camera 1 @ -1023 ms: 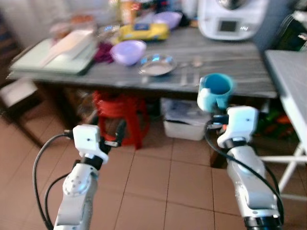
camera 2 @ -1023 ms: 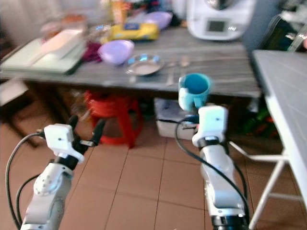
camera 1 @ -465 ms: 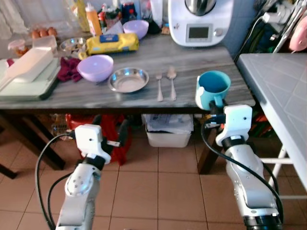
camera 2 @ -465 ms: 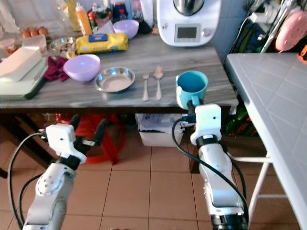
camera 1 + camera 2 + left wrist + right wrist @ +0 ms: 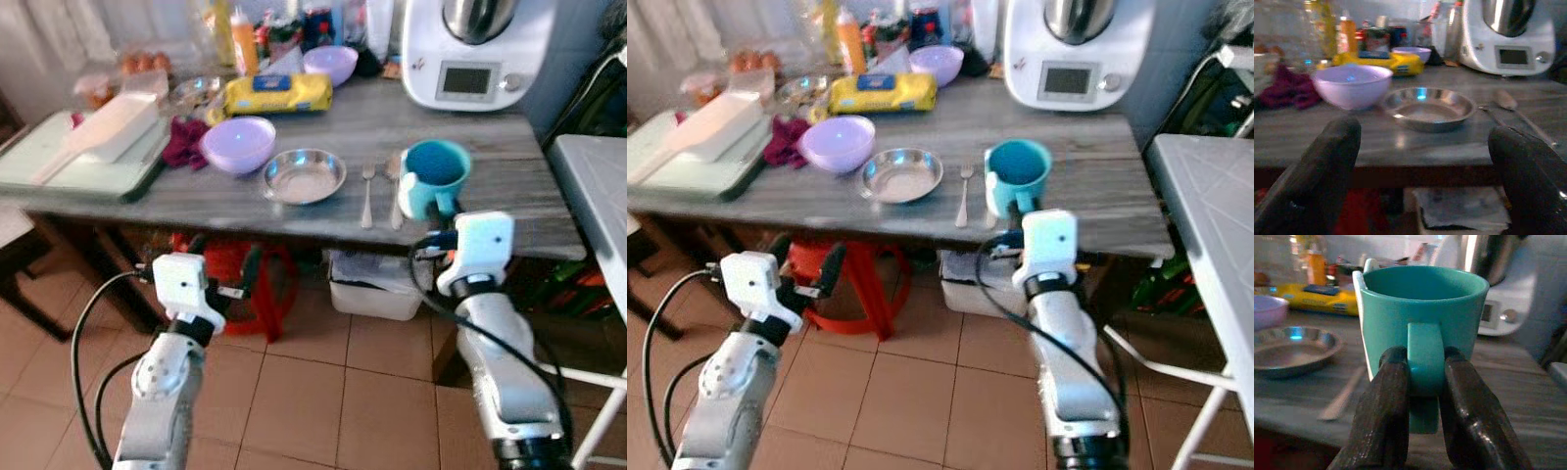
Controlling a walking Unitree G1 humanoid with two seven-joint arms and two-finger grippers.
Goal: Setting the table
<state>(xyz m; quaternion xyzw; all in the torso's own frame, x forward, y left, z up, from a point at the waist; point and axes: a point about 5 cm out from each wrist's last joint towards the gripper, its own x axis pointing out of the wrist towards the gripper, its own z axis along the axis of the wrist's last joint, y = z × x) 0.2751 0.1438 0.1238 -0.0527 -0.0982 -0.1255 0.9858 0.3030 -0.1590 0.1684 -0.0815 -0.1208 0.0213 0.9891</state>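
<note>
My right gripper (image 5: 1423,363) is shut on the handle of a teal mug (image 5: 433,176), holding it upright over the front part of the grey wooden table (image 5: 196,208). The mug hangs just right of a fork (image 5: 366,192) and a spoon (image 5: 395,188). Left of the cutlery lies a steel plate (image 5: 305,175), and a lilac bowl (image 5: 238,143) stands beyond it. In front of the table's front edge, my left gripper (image 5: 223,264) is open and holds nothing. It faces the plate (image 5: 1428,107).
A white kitchen machine (image 5: 477,49), a yellow packet (image 5: 274,94), a second lilac bowl (image 5: 330,63) and bottles line the back. A maroon cloth (image 5: 183,142) and a pale green tray (image 5: 78,162) lie left. Under the table are a red stool (image 5: 257,286) and a white bin (image 5: 377,286). A white side table (image 5: 600,186) stands right.
The whole view has swung and steadied, so the table sits further right in the picture. The teal mug stays in my right gripper, now further in over the table by the spoon.
</note>
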